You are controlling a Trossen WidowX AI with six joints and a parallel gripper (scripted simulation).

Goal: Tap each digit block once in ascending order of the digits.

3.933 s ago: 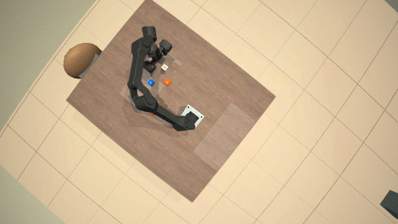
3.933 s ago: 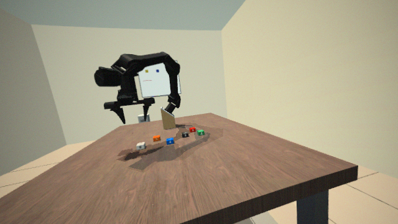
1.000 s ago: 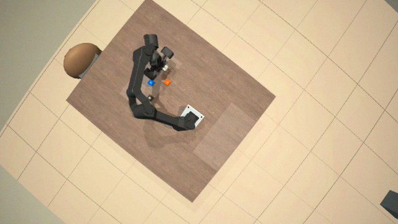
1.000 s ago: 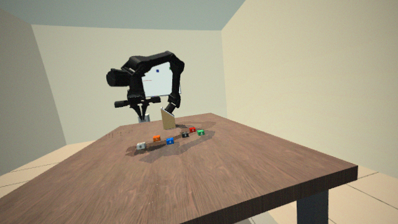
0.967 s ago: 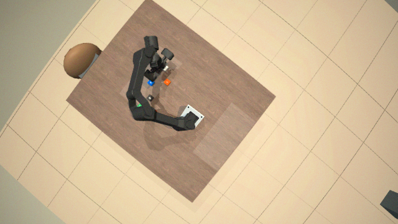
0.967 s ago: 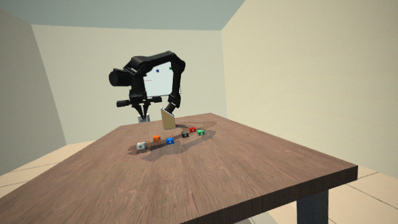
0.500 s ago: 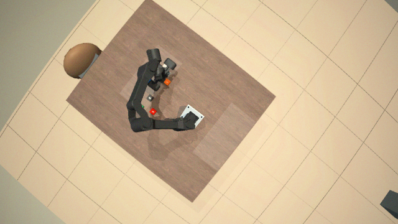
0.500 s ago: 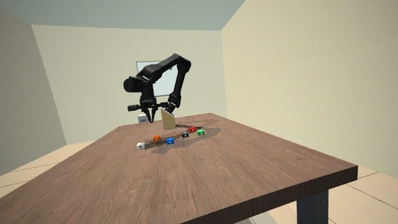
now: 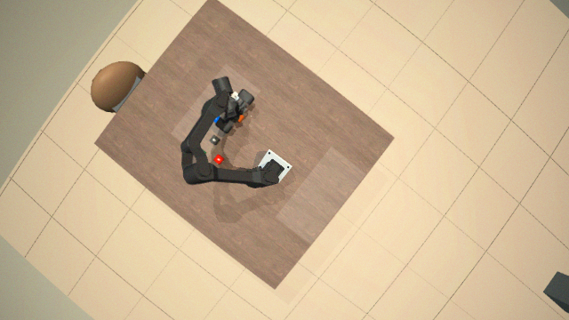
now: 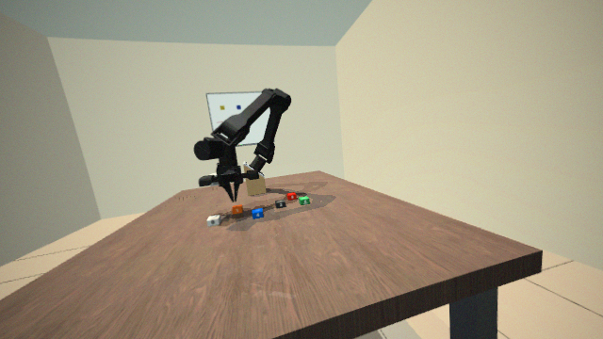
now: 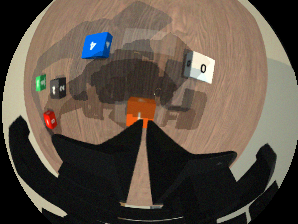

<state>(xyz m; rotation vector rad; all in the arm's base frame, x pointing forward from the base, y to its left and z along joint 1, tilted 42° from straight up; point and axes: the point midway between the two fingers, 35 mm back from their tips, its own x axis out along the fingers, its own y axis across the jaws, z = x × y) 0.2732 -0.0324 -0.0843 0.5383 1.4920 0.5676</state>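
Note:
My gripper (image 10: 234, 201) (image 11: 145, 123) is shut and empty, its tips pointing down a little above the orange block (image 9: 241, 118) (image 10: 237, 210) (image 11: 142, 106), which seems to show a 1. The white block (image 9: 235, 95) (image 10: 213, 220) (image 11: 203, 68) shows 0. The blue block (image 9: 217, 120) (image 10: 257, 214) (image 11: 102, 44) shows 4. The black block (image 9: 214, 140) (image 10: 281, 204) (image 11: 58, 88) shows 2. The digits on the red block (image 9: 218, 159) (image 10: 291, 196) (image 11: 50, 120) and green block (image 10: 304, 201) (image 11: 41, 83) are too small to read surely. The arm nearly hides the green block in the top view.
The wooden table (image 9: 329, 116) (image 10: 301, 273) carries all the blocks. The arm's base stands on a white plate (image 9: 283, 163). In the exterior view a tan panel (image 10: 256, 185) is behind the blocks. A round brown object (image 9: 116, 85) is beyond the table's edge.

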